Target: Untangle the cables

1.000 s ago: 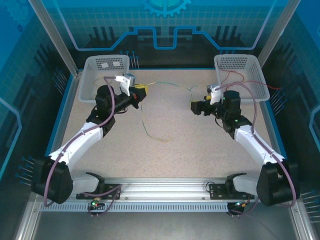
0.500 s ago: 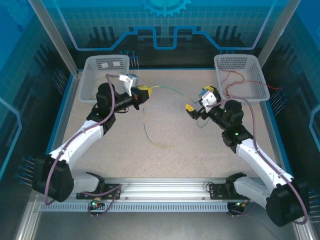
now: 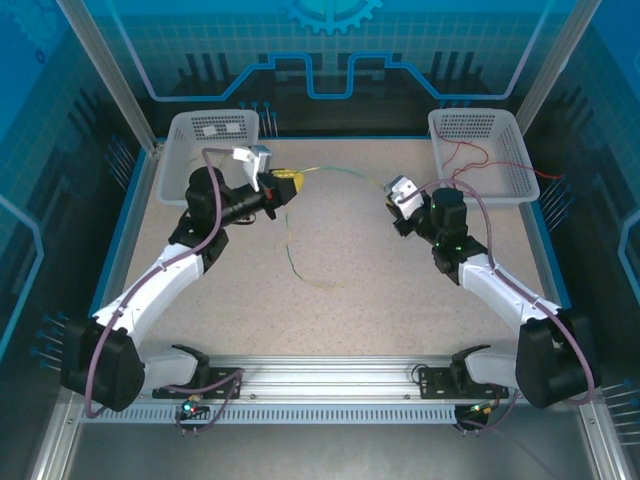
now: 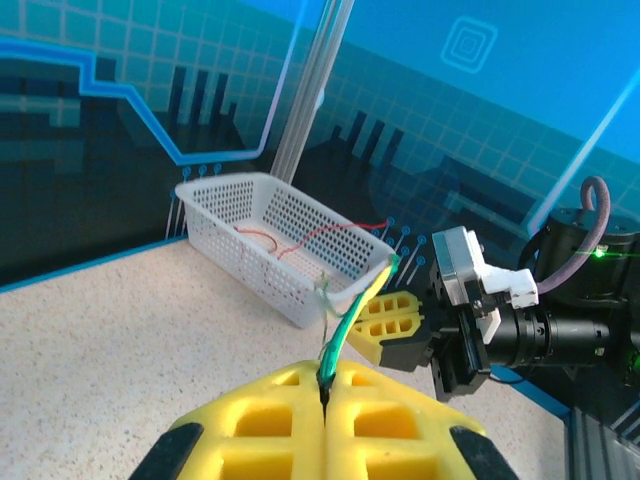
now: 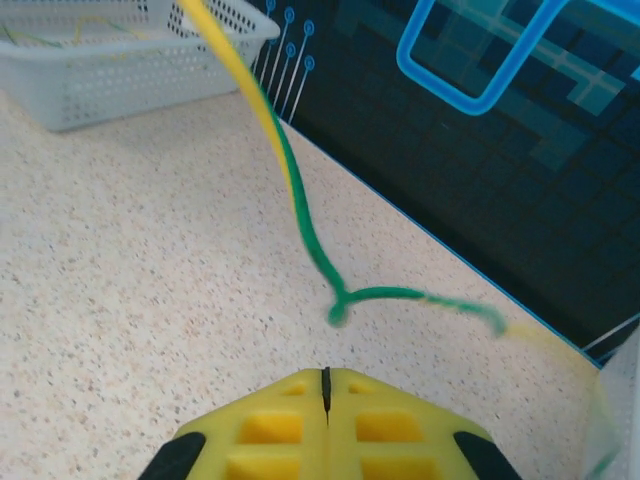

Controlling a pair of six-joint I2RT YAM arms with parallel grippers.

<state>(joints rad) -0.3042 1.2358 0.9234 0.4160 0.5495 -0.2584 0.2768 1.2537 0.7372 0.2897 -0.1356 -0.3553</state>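
Observation:
My left gripper [image 3: 287,183] is shut on a yellow-green cable [image 3: 340,172], which comes out from between its yellow pads [image 4: 325,385]. From there the cable arcs across to my right gripper [image 3: 392,207], and a longer part loops down onto the table. In the left wrist view the cable [image 4: 350,325] ends beside the right gripper [image 4: 395,320]. The right gripper [image 5: 325,375] is shut with nothing between its pads, and the cable [image 5: 290,190] hangs just ahead of it. Red cables [image 3: 480,160] lie in the right basket.
A white basket [image 3: 210,150] stands at the back left and another [image 3: 500,185] at the back right, with a red wire draped over its right rim. Blue walls enclose the speckled table [image 3: 330,320]. A metal rail [image 3: 320,385] runs along the near edge.
The right gripper has gone from open to shut and has stayed near the cable's far end. The left gripper still holds the cable in about the same place.

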